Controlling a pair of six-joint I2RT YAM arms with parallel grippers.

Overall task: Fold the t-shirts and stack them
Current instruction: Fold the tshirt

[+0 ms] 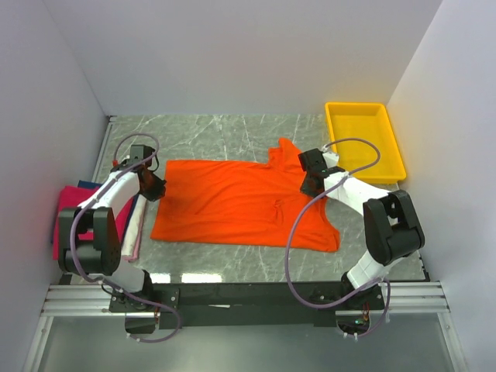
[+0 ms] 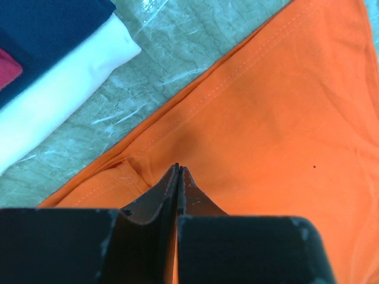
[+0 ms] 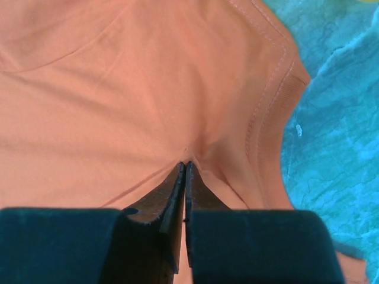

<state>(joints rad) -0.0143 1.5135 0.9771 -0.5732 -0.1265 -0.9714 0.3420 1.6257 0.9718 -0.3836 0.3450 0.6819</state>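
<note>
A bright orange t-shirt (image 1: 240, 203) lies spread flat in the middle of the marble table (image 1: 209, 128). My left gripper (image 1: 153, 186) sits at the shirt's left edge, shut on the cloth by the hem (image 2: 178, 167), with orange showing between the fingers. My right gripper (image 1: 312, 184) is down on the shirt's right part beside the ribbed collar (image 3: 269, 112). It is shut there (image 3: 185, 164), and the cloth puckers at its tips. Folded t-shirts are stacked at the far left: magenta (image 1: 68, 205), dark blue (image 2: 47, 26) and white (image 2: 59, 89).
A yellow plastic tray (image 1: 355, 105) stands at the back right, close behind the right arm. White walls close in the table on three sides. The arm bases and a metal rail (image 1: 248, 296) run along the near edge.
</note>
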